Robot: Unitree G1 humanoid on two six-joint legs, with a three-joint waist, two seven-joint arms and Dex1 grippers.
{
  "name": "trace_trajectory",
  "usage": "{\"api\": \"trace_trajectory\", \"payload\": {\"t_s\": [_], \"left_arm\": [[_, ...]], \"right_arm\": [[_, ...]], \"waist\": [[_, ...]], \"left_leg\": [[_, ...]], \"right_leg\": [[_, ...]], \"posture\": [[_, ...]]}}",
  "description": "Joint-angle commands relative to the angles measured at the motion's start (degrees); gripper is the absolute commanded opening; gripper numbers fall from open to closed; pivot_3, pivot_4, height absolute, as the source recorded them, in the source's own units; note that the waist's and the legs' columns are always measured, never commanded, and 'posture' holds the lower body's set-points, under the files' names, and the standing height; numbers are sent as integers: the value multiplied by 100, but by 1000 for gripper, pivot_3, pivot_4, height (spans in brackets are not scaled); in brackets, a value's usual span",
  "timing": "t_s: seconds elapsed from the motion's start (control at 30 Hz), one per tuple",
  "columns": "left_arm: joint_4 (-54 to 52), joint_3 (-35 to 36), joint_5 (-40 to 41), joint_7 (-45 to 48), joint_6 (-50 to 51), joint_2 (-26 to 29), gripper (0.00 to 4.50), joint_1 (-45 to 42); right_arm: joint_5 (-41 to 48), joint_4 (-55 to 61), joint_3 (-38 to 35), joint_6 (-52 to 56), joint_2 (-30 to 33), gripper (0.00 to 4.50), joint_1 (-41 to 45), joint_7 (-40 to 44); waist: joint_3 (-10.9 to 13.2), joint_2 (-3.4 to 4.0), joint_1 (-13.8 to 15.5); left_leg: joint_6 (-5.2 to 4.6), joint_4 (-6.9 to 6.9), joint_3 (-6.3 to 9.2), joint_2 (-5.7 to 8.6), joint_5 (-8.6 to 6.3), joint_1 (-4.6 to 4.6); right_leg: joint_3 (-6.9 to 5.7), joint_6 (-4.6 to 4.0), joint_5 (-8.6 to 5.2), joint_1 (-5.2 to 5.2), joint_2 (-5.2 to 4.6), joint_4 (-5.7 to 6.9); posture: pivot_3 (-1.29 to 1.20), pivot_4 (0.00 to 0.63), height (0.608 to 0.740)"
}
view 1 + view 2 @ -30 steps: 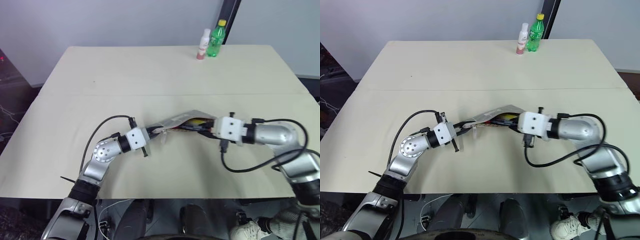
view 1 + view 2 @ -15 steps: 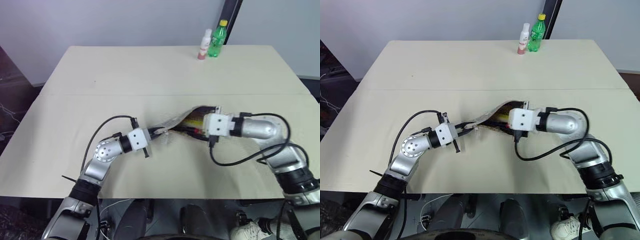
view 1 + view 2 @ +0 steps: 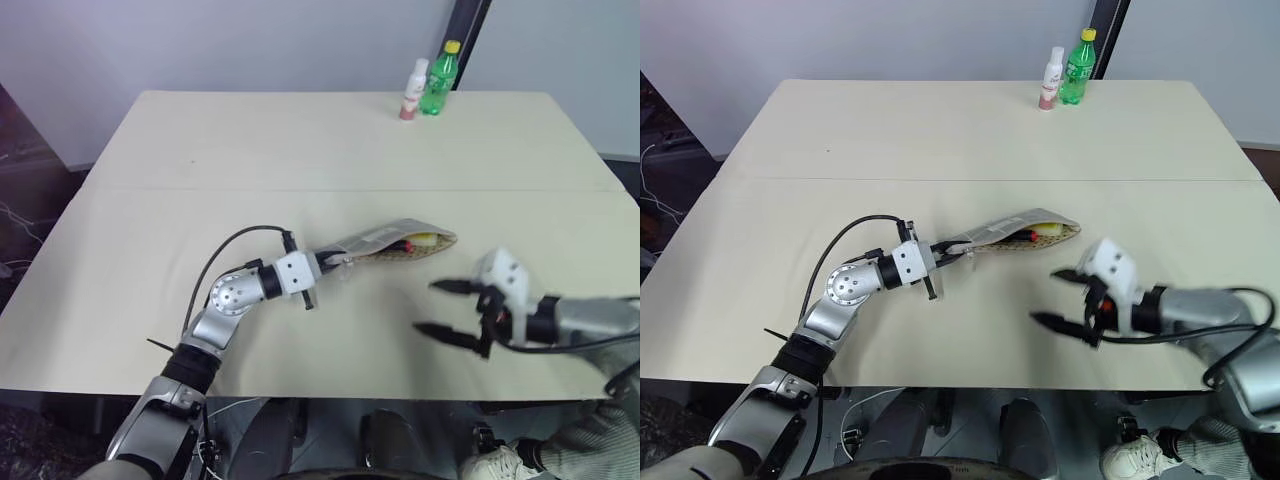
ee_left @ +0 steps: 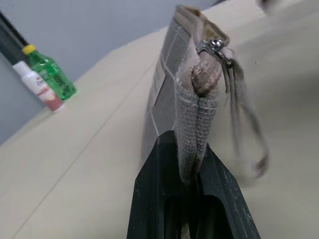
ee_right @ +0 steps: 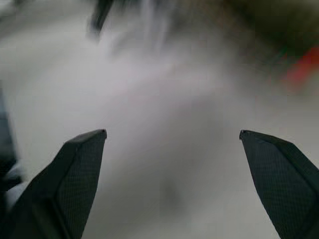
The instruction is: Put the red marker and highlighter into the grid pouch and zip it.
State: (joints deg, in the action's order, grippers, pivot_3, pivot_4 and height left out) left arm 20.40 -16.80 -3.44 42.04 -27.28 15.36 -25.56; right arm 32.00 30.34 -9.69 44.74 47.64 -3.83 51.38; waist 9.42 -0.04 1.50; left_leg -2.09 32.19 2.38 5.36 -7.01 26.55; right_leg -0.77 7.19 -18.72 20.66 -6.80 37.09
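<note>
Now left tool (image 4: 192, 164) pinches grid pouch (image 3: 385, 241); right tool (image 3: 440, 307) gapes.

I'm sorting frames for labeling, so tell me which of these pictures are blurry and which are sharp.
Right wrist view: heavily smeared, only the right gripper fingertips crisp. Left wrist view: grid pouch edge sharp, its pull tab blurred. Left eye view: sharp, right gripper slightly soft.

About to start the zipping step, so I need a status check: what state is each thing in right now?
grid pouch: unzipped, mouth open, end pinched by left gripper.
red marker: inside pouch, red cap showing.
highlighter: inside pouch, at mouth.
left gripper: shut on pouch.
right gripper: open, clear of pouch.
green bottle: upright, capped.
</note>
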Motion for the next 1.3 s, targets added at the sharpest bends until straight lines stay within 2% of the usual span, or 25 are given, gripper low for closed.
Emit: {"api": "trace_trajectory", "payload": {"t_s": [0.03,0.13,0.27,0.47,0.57,0.77,0.97,1.1,1.3], "left_arm": [[160,-160,-179,-72,-364,-151,0,-301],[411,-234,-365,-108,-602,-145,0,-493],[910,-252,-521,-206,-924,-174,0,-900],[1522,-298,-627,-262,-1274,-280,0,-1353],[1636,-294,-660,-315,-1348,-307,0,-1392],[1651,-268,-768,-485,-1381,-317,0,-1312],[1553,-150,-630,-505,-1277,-161,0,-1136],[1649,11,-529,-505,-1258,76,0,-1083],[1970,188,-206,-297,-1173,321,0,-1233]], "right_arm": [[205,-132,220,-56,-1095,4443,251,-831],[183,-430,336,-165,-1820,4443,486,-1252],[396,-558,353,-94,-2453,4443,875,-1589],[638,-744,319,3,-2733,4443,1217,-1757],[863,-774,272,82,-2783,3118,1321,-1787],[1030,-764,217,125,-2799,26,1345,-1925],[743,-1090,-188,-152,-2030,26,1066,-1694],[242,-1966,-761,-706,-1132,26,930,-1398],[-150,-2680,-1113,-1374,-623,26,893,-1215]], "waist": [[2,2,-52],[4,-7,-76],[4,-6,-69],[4,-6,-65],[4,-6,-76],[4,-6,-76],[4,-7,-65],[4,-6,-63],[4,-6,-78]], "left_leg": [[1,1,2,-3,0,-2],[2,3,2,-1,1,-4],[1,0,1,0,1,-1],[1,-2,3,5,1,1],[1,-4,3,4,2,1],[1,-3,3,1,2,-1],[1,-1,2,5,2,2],[1,0,-1,3,2,0],[-1,0,-2,-1,3,-2]], "right_leg": [[-1,0,0,-5,4,1],[-2,0,0,-6,4,2],[-4,19,11,5,9,7],[-7,29,16,8,11,12],[-6,32,17,12,11,15],[-6,32,17,15,13,26],[-6,32,17,14,10,24],[-6,32,17,13,11,25],[-5,32,17,11,12,25]], "posture": [[0,150,740],[0,150,740],[0,150,740],[0,150,740],[0,150,740],[0,150,740],[0,150,740],[0,150,740],[0,150,740]]}}
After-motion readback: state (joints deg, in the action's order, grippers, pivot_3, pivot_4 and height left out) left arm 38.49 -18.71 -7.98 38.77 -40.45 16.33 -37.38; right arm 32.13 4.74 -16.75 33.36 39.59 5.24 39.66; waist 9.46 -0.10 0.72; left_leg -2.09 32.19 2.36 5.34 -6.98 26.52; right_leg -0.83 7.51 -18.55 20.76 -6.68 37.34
